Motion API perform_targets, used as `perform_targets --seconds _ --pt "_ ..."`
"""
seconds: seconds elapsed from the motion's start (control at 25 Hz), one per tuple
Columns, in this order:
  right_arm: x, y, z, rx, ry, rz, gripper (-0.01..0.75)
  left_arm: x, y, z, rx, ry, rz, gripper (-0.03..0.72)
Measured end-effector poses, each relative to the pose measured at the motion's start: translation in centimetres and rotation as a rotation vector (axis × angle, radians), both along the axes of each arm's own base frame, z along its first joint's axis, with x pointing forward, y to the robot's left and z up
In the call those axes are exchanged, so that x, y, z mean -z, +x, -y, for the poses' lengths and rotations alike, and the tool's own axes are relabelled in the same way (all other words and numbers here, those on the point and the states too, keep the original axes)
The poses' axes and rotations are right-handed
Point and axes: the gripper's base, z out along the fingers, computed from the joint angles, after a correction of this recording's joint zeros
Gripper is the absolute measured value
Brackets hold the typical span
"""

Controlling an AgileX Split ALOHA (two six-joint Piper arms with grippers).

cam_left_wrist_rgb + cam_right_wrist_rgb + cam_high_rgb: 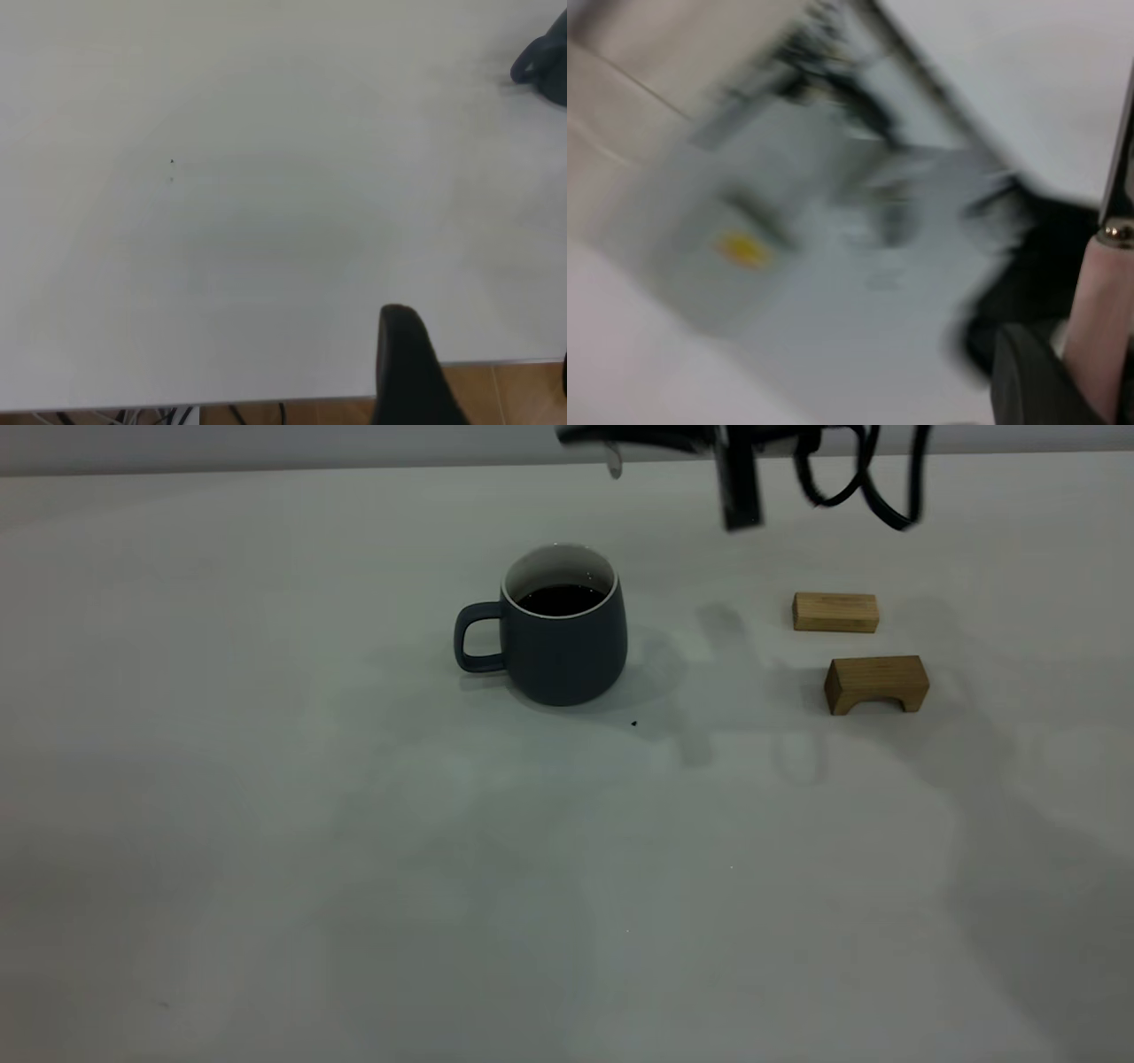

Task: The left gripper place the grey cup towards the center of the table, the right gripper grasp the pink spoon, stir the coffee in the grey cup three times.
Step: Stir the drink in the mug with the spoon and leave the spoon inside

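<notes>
Two tan wooden blocks (835, 612) sit on the pale counter (266, 824) in the exterior view, well to the right of the grey cup (563, 642), which stands upright near the middle with its handle to the view's left and dark coffee (560, 599) inside. A tiny dark speck (633, 724) lies just in front of the cup. High at the top edge the right gripper (651, 437) hangs above and behind the cup, with the small metal bowl of the pink spoon (613, 460) dangling from it, clear of the coffee.

From the left wrist, the left gripper (416, 372) shows only one dark finger over the near counter edge, so I cannot tell how its jaws stand; the cup is far off at the picture's corner.

From the right wrist, the spoon's pink handle appears clamped in the jaws; the background is too smeared to read.
</notes>
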Motion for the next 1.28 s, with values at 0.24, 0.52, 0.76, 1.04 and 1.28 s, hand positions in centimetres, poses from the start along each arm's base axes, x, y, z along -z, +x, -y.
perform_targets --seconds 0.24,0.52,0.76,1.04,1.28 --pt "-0.2 -0.5 -1.7 0.131 0.124 -0.615 0.134 0.0 0.0 0.0 0.0 0.0 0.0 0.482" --pt "0.0 1.5 -3.3 0.151 0.151 -0.709 0.134 0.0 0.0 0.0 0.0 0.0 0.0 0.482" --pt "4.0 3.4 -3.5 0.183 0.136 -0.726 0.134 0.0 0.0 0.0 0.0 0.0 0.0 0.482" --pt "7.1 4.1 -0.9 0.24 0.097 -0.713 0.134 0.0 0.0 0.0 0.0 0.0 0.0 0.482" --pt "7.0 4.1 -0.8 0.208 0.119 -0.7 0.134 0.0 0.0 0.0 0.0 0.0 0.001 0.482"
